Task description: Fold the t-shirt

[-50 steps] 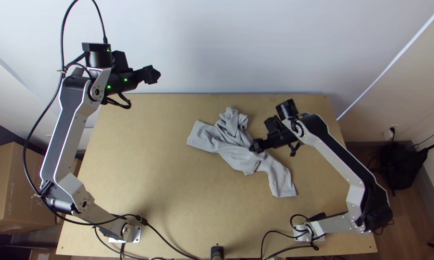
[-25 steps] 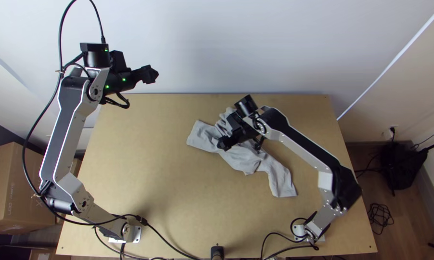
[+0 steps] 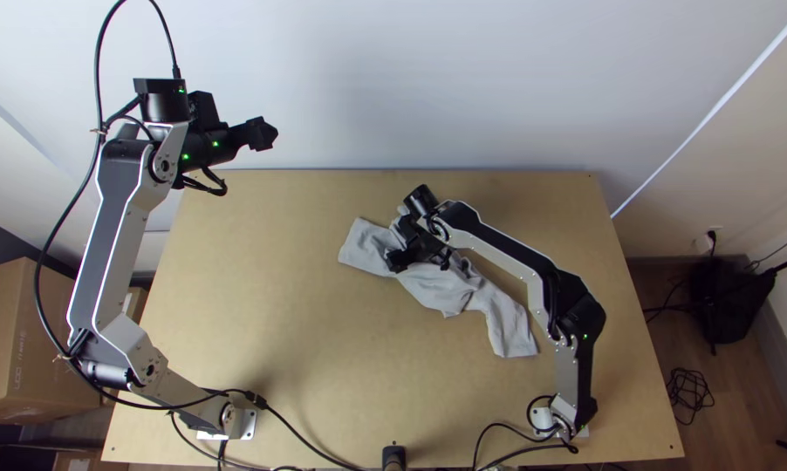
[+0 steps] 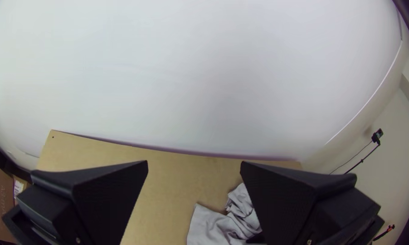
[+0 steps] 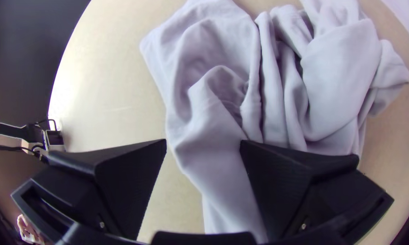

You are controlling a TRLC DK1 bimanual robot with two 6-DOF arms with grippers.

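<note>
The grey t-shirt (image 3: 441, 284) lies bunched and wrinkled across the middle and right of the table. Over its left part is my right gripper (image 3: 395, 261); in the right wrist view the t-shirt (image 5: 213, 113) is under and between the spread fingers of my right gripper (image 5: 203, 143), which is open. High at the far left, beyond the table's back edge, my left gripper (image 3: 267, 134) is held away from the cloth. In the left wrist view my left gripper (image 4: 194, 164) stands open, with part of the t-shirt (image 4: 213, 224) farther off beyond it.
The wooden table (image 3: 280, 323) has bare surface left of the cloth and in front of it. Cables (image 3: 311, 443) run along its near edge around both bases. A white wall (image 3: 393, 78) stands behind, and cardboard boxes (image 3: 27, 340) are beside the table at the left.
My right gripper has moved left across the t-shirt, from its middle to its left part. The left arm has shifted slightly left. The t-shirt lies where it was.
</note>
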